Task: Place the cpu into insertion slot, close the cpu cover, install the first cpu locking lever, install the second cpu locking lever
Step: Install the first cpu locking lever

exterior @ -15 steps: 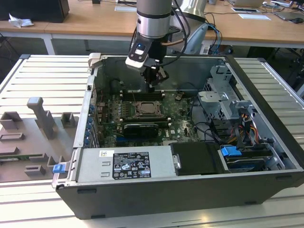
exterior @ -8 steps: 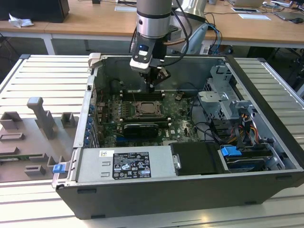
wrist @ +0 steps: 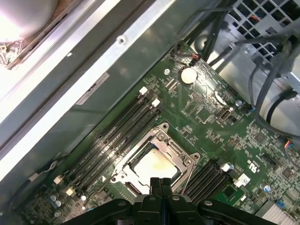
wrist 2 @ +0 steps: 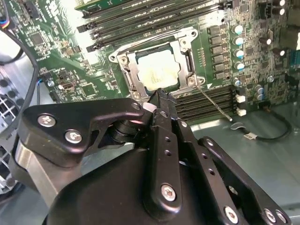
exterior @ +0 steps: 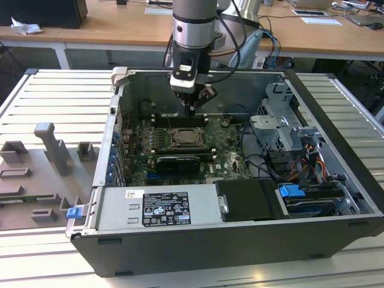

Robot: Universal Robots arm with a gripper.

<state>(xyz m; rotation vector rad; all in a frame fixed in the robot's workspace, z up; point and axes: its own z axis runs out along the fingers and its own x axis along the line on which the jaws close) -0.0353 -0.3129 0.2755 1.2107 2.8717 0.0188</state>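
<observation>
**Open computer case (exterior: pixel 180 255) on a slatted table (exterior: pixel 54 96), with the arm (exterior: pixel 193 24) reaching down into it.** The gripper (exterior: pixel 191 107) hung over the motherboard (exterior: pixel 225 159), nearer the case's wall that lies farthest back in the exterior view than its power supply (exterior: pixel 159 207). In both wrist views its fingertips (wrist: pixel 161 182) were pressed together with nothing between them, poised just above one edge of the insertion slot (exterior: pixel 174 139). Whether they touched it could not be told.

The cpu (wrist 2: pixel 157 75) sat inside that slot near the middle of the motherboard, pale top upward. The cpu cover (wrist 2: pixel 132 77) lay down around it, and the chip showed through its square window.

One locking lever (wrist 2: pixel 216 104) — a thin metal rod — stood out from a corner of the slot and ran across the nearby memory slots (wrist 2: pixel 211 101). It could not be told whether it lay flat or rose above them.

A second bank of memory slots (wrist: pixel 117 136) lay along the opposite side of the slot. The graphics card (exterior: pixel 177 162) lay between the slot and the power supply.
</observation>
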